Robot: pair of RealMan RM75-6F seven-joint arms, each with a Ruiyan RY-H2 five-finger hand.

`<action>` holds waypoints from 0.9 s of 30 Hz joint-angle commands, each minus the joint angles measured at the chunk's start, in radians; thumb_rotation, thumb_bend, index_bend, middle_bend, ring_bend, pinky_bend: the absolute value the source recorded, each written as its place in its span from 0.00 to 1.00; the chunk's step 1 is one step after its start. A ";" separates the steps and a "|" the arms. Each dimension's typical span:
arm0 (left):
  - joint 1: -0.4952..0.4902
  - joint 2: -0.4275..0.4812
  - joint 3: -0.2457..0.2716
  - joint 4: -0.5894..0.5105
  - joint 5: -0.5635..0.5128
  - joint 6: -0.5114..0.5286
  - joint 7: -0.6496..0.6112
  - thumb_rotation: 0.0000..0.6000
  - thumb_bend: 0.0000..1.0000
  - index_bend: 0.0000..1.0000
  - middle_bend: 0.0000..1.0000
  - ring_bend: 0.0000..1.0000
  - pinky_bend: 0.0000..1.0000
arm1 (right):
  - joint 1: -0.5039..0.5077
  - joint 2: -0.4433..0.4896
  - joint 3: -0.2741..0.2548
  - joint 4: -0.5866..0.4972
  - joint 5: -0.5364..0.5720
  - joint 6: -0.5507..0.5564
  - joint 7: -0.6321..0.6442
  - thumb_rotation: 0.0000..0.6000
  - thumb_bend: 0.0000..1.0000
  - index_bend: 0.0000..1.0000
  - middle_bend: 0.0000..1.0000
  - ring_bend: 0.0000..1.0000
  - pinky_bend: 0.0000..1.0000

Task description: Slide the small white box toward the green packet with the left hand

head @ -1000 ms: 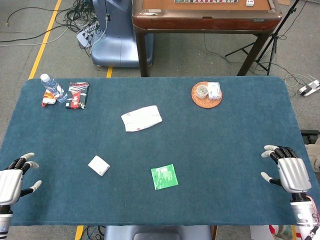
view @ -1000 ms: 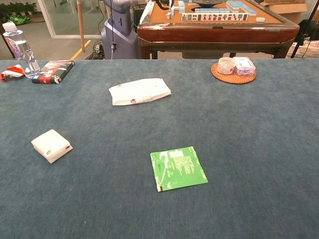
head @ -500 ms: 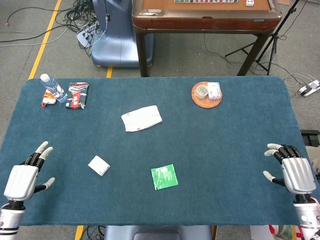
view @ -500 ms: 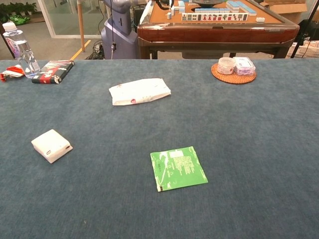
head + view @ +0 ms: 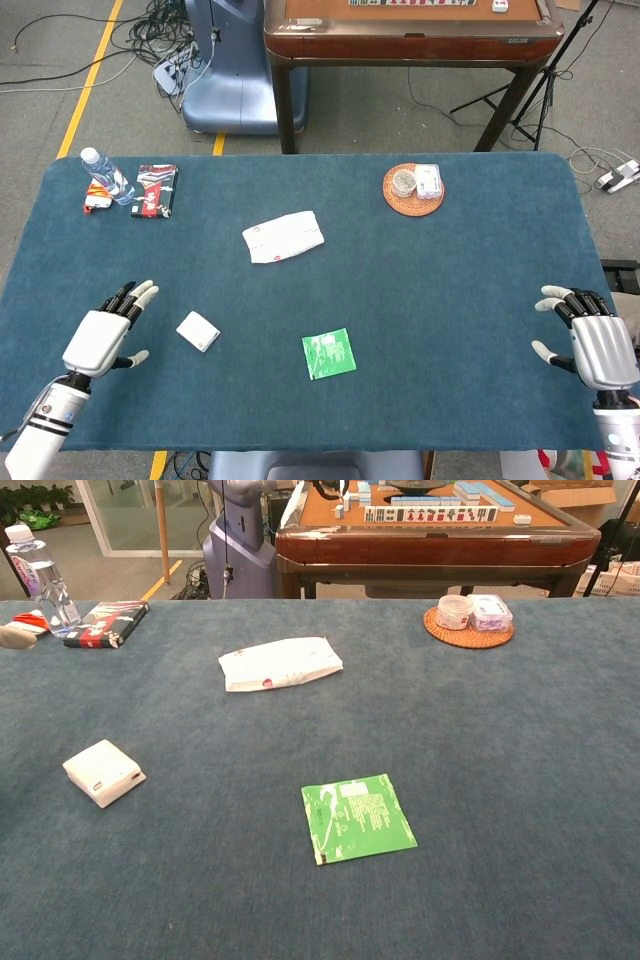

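Small white square box (image 5: 198,331) flat on the blue felt-covered bench (image 5: 440,290), corner-on, well left of the flat green foil packet (image 5: 329,354) and slightly farther from the robot than it. Apart from the green packet, with bare felt between. Left hand (image 5: 104,335) of silver and black low over the bench just left of the white box, not touching it, fingers (image 5: 134,294) spread and released, holding nothing, pointing away from the robot. Right hand (image 5: 600,345) far right of the green packet at the bench's edge, fingers likewise apart and empty. Neither hand clearly seen from the chest view.

Beyond the white box, toward the bench's middle, a white soft pouch (image 5: 283,237) lying flat. Far back left of the white box, a clear plastic water bottle (image 5: 104,175) with a whitish-purple label, beside a dark printed packet (image 5: 156,190). Back right of the green packet, a round woven orange coaster (image 5: 412,193) carrying two small containers.
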 commanded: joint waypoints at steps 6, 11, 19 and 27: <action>-0.034 -0.036 -0.003 0.036 -0.033 -0.045 0.047 1.00 0.00 0.00 0.00 0.00 0.16 | -0.007 0.011 0.003 -0.013 -0.007 0.018 0.002 1.00 0.00 0.43 0.29 0.22 0.23; -0.043 -0.063 -0.001 0.062 -0.055 -0.058 0.060 1.00 0.00 0.00 0.00 0.00 0.16 | -0.013 0.019 0.007 -0.021 -0.010 0.035 0.008 1.00 0.00 0.43 0.29 0.22 0.23; -0.064 -0.109 -0.002 0.119 -0.073 -0.076 0.052 1.00 0.00 0.00 0.00 0.00 0.16 | -0.018 0.027 0.010 -0.026 -0.013 0.045 0.017 1.00 0.00 0.43 0.29 0.22 0.23; -0.092 -0.145 -0.003 0.140 -0.071 -0.090 0.054 1.00 0.00 0.00 0.00 0.00 0.16 | -0.020 0.031 0.014 -0.025 -0.008 0.046 0.024 1.00 0.00 0.43 0.29 0.22 0.23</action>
